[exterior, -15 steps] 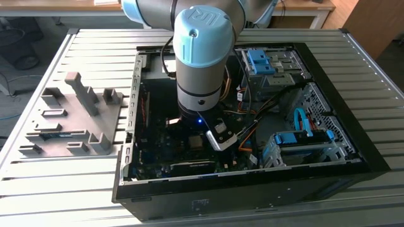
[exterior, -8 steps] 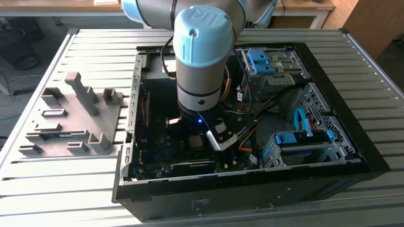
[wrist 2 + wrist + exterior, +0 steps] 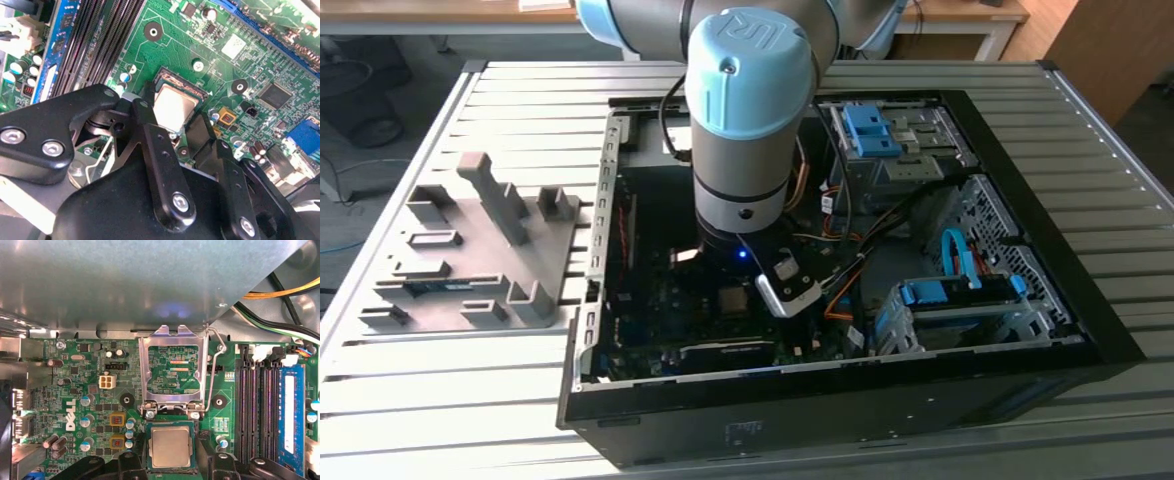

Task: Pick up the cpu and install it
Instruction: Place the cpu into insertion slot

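Exterior view: the arm (image 3: 744, 130) reaches down into an open case (image 3: 854, 410) on a slatted table (image 3: 440, 400).

Second wrist view: the cpu (image 3: 173, 107) lies in its socket (image 3: 180, 82). The gripper (image 3: 175, 127) is spread, its fingers (image 3: 150, 135) flanking the chip.

First wrist view: the latch frame (image 3: 146, 370) stands raised beside the cpu.

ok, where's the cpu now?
In both wrist views the cpu sits in the socket on the green board, right beside the open metal retention frame and a short way from the memory slots.
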`<state>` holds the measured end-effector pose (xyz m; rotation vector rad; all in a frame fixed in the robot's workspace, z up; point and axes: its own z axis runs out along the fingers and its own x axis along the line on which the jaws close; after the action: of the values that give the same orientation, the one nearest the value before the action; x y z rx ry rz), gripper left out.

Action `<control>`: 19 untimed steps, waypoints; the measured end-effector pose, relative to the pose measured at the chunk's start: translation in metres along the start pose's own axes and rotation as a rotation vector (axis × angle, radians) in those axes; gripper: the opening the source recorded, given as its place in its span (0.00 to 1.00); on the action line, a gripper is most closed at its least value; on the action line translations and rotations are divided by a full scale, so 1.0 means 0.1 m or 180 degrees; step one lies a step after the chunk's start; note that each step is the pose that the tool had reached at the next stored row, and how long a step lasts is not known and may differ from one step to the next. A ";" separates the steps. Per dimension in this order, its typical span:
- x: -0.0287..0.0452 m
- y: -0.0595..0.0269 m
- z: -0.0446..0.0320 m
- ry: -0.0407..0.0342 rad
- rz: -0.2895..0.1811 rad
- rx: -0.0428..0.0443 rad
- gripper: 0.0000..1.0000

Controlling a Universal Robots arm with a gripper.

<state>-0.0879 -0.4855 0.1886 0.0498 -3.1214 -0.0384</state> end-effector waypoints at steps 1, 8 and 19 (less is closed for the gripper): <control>0.000 0.000 0.000 0.0000 0.0000 0.0000 0.52; 0.000 0.000 -0.003 0.0001 0.0000 0.0002 0.47; 0.001 0.002 -0.037 0.0001 0.0002 0.0045 0.47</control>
<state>-0.0879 -0.4854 0.1923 0.0488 -3.1214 -0.0165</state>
